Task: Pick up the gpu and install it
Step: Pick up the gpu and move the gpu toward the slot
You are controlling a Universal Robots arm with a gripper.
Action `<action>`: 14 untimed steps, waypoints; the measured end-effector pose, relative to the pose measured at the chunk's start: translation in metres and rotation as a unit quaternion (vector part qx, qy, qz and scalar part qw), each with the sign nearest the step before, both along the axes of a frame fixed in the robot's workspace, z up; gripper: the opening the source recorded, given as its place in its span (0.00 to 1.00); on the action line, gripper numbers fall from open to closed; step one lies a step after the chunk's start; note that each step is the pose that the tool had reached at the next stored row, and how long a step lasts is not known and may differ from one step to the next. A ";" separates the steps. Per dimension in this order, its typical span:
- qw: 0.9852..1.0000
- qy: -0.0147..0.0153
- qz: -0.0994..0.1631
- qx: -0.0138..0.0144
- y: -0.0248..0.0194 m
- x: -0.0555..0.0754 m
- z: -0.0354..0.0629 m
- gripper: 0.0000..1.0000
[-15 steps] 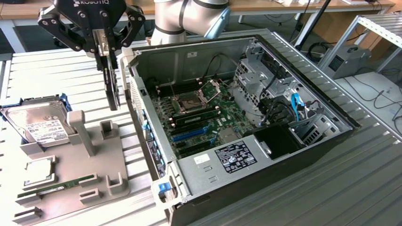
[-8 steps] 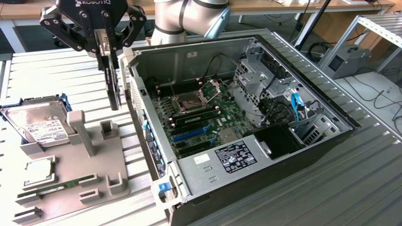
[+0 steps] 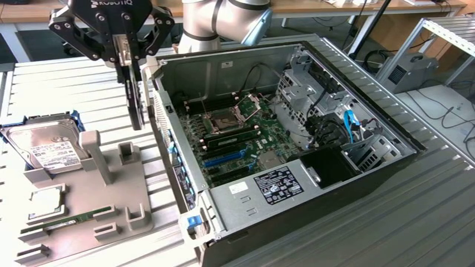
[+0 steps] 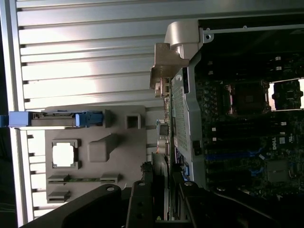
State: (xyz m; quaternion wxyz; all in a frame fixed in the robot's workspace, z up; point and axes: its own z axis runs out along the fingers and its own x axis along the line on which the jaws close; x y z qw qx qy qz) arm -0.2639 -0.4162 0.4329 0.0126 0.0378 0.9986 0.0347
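Step in hand: carrying; pick-up judged complete, install not yet done.

My tool [image 3: 128, 58] is partly closed, its fingers clamped on the top edge of the gpu [image 3: 134, 97]. The card hangs upright and edge-on, clear of the surface [image 3: 386, 233]. It sits above the gap between the grey fixture tray [image 3: 82, 217] and the near wall of the open computer case [image 3: 245, 61], and is outside the case. The hard drive [image 3: 48, 147] stands in the tray, untouched.

Requirement for seating, in my judgement: carry the card over the case wall, line its lower edge up with a blue expansion slot [image 3: 222, 158] on the motherboard [image 3: 245, 139], and keep it square. A tilted card risks catching the wall or the board.
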 end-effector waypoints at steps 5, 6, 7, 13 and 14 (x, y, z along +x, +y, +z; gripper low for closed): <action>1.000 0.000 0.000 0.000 0.0000 0.001 -0.0001 0.26; 1.000 0.000 0.000 0.000 0.0000 0.001 -0.0001 0.26; 1.000 0.000 0.000 0.000 0.0000 0.002 -0.0001 0.26; 1.000 0.000 0.000 0.000 0.0000 0.003 -0.0002 0.26; 1.000 0.000 0.000 0.000 0.0000 0.003 -0.0002 0.26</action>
